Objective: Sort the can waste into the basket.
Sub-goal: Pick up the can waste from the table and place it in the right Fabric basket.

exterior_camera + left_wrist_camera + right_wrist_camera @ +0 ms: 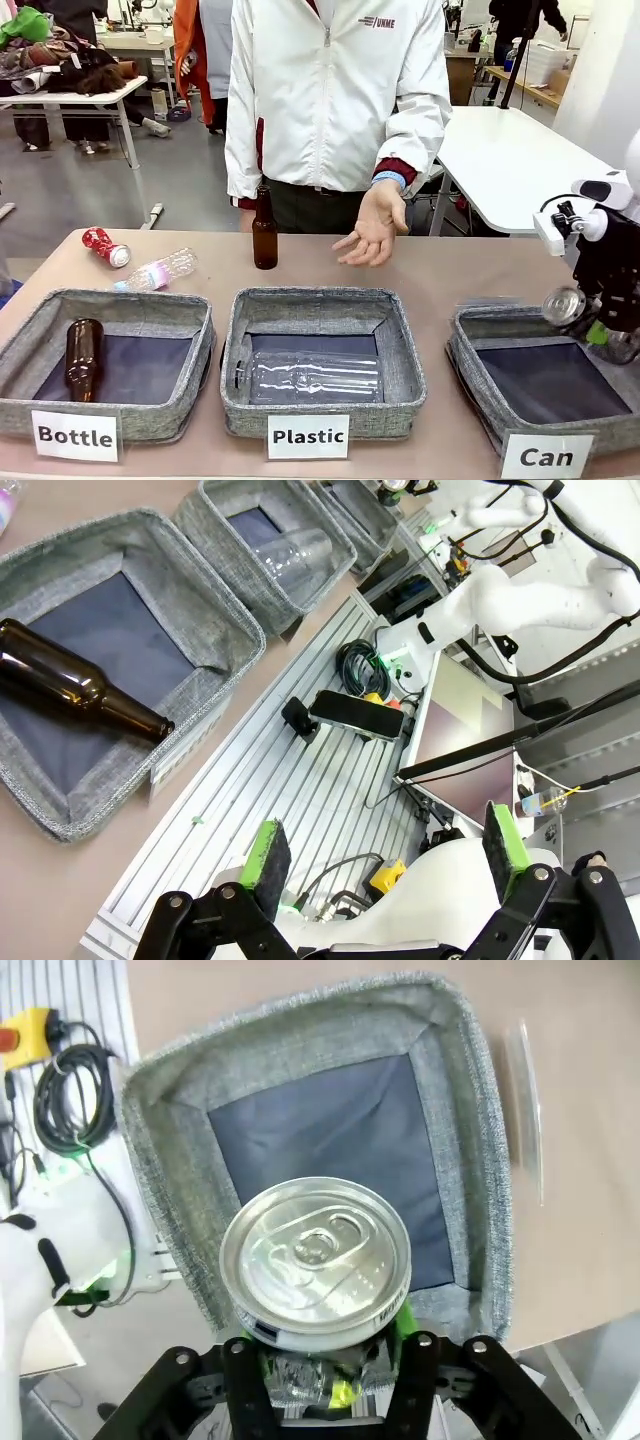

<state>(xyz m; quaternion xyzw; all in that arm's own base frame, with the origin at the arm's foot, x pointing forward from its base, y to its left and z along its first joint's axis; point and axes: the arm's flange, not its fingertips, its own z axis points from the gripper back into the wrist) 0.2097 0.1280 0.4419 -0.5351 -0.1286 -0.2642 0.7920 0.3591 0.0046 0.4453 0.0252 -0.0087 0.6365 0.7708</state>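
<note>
My right gripper [592,325] is shut on the can [565,305], whose silver top [315,1250] faces the wrist camera. In the right wrist view the gripper [325,1365] holds the can above the near part of the grey "Can" basket [470,1140], which has nothing on its dark base. In the front view this basket [470,350] stands at the right. The crushed red can [105,246] lies on the table at the far left. My left gripper [385,850] is open and holds nothing, hanging over the robot's base rail beside the table.
The "Bottle" basket [185,305] holds a brown bottle [83,358]. A clear bottle [310,378] lies in the "Plastic" basket [395,330]. A brown bottle [264,230] stands and a clear plastic bottle [160,270] lies at the far side. A person's open hand [375,228] hovers there.
</note>
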